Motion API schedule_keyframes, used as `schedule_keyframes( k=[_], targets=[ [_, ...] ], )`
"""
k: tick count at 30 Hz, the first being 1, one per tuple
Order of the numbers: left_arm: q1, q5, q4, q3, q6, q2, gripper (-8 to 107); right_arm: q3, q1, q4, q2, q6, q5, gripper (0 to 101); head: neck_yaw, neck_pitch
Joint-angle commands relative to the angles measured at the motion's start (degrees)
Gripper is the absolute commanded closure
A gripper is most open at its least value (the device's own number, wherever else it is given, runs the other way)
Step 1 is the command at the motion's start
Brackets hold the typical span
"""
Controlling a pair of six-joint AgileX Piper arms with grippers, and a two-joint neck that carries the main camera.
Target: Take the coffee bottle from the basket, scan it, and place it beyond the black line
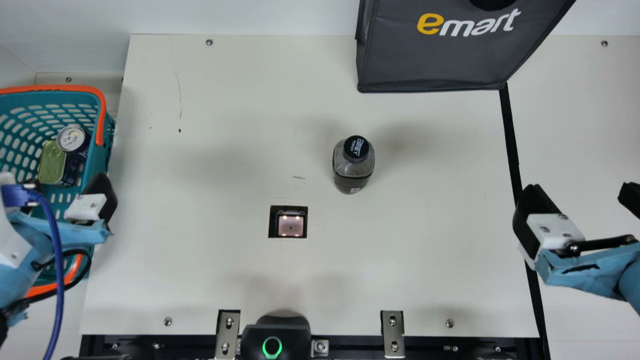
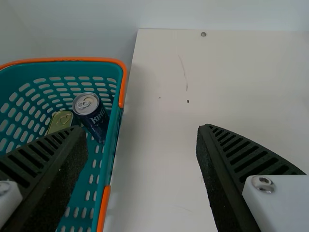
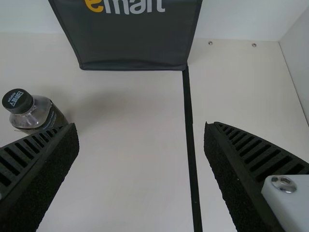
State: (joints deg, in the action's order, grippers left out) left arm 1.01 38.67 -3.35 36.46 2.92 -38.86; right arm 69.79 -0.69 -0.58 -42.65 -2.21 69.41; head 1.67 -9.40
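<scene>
Your right end effector, spread and empty, hangs at three o'clock. Your left end effector, also spread, sits by the basket at nine. The coffee bottle stands between, already out; you can't tell whether it's scanned at the scanner. Crossing the black line remains: open table toward three, shopping bag at one.

From the neck, the main view looks steeply down across the cream table. Both wrist views look down from nearer: the left shares the teal basket with it, the right the dark bag, coffee bottle and black line.
</scene>
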Motion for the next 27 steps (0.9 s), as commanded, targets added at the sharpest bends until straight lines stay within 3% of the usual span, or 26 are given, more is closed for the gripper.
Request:
schedule_keyframes(
  k=[1,27],
  targets=[
    [-0.21,0.16,0.07,-0.13,-0.19,0.24,9,0.00,0.00,0.00,0.00,0.00,0.00,10,-0.09,1.48],
    [-1.35,1.07,0.22,-0.22,-2.03,1.57,9,0.00,0.00,0.00,0.00,0.00,0.00,10,-0.09,1.48]
  ],
)
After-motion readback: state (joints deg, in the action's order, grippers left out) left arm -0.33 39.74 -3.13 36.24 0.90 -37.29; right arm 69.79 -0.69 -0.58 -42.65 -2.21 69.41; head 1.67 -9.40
